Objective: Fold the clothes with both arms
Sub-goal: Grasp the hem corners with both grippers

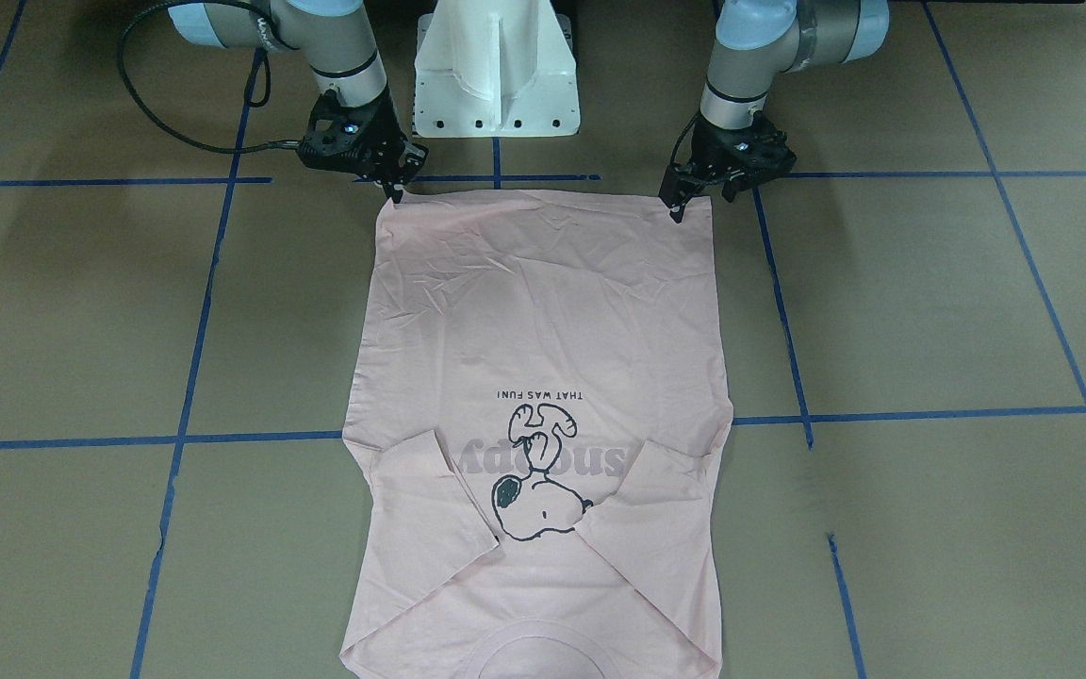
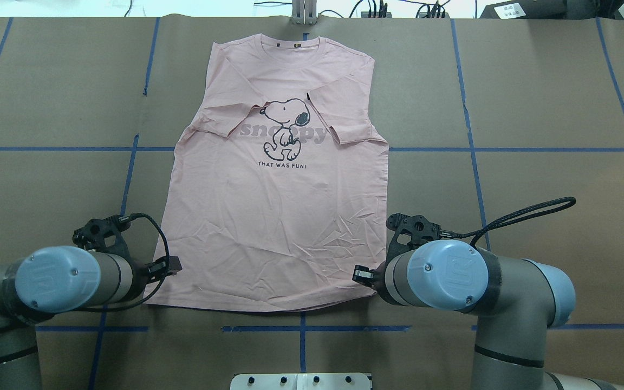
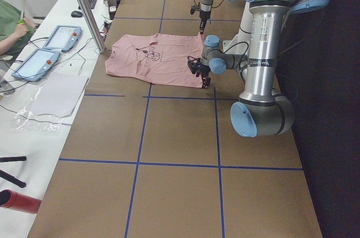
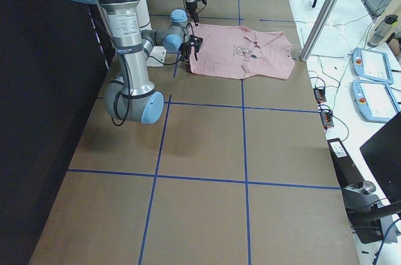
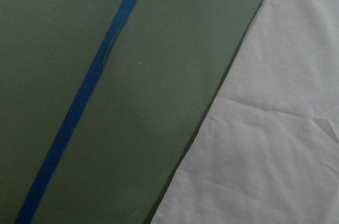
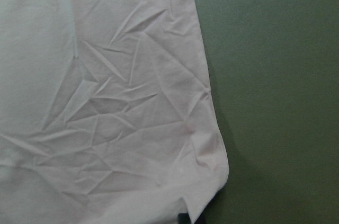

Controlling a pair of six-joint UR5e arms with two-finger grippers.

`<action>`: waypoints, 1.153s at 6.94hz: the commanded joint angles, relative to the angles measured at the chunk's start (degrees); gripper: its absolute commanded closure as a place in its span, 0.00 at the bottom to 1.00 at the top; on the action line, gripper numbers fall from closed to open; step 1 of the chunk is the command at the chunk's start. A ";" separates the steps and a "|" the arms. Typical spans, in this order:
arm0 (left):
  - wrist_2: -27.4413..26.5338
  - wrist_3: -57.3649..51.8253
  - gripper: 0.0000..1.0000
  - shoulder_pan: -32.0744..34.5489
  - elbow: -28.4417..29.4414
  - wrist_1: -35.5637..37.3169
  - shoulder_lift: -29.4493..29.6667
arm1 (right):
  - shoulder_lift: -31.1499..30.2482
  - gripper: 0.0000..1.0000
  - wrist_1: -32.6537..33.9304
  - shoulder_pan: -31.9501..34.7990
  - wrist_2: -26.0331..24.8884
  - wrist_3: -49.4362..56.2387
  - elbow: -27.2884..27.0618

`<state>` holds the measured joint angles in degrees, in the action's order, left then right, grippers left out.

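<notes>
Left gripper [image 1: 680, 203] and right gripper [image 1: 399, 189] poised at T-shirt [image 1: 543, 311] hem corners (left jaw gap unreadable, right jaws shut, cloth lying flat); fabric likely thin, limp, light, so pinch both hem corners.

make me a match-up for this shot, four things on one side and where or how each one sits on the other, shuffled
Column one
1. left gripper
2. right gripper
3. sleeves
4. collar

Column two
a. at the end of the T-shirt farthest from both grippers
b. at the hem corner on the right of the front-facing view
c. folded in over the T-shirt's front
d. at the hem corner on the left of the front-facing view

Pairs: 1-b, 2-d, 3-c, 4-a
</notes>
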<state>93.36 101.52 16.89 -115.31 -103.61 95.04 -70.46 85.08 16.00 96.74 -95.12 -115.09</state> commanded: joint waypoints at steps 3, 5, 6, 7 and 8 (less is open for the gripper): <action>-0.37 0.25 0.28 -0.72 0.79 0.07 -0.03 | 0.14 1.00 0.00 0.00 0.03 -0.07 -0.13; -0.19 0.08 0.80 -0.80 0.70 0.07 -0.03 | 0.06 1.00 0.00 0.09 0.03 -0.07 -0.22; -0.10 -0.18 0.95 -0.72 0.70 0.07 0.05 | 0.06 1.00 0.00 0.09 0.03 -0.07 -0.31; -0.10 -0.27 1.00 -0.72 0.35 0.07 0.23 | -0.12 1.00 0.00 0.09 0.03 -0.07 -0.31; 0.16 -0.19 1.00 -0.80 0.17 0.07 0.32 | -0.29 1.00 0.00 0.09 0.03 -0.07 -0.31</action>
<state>93.31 101.34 16.12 -114.84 -103.51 95.21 -70.55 85.08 16.08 96.77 -95.18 -115.38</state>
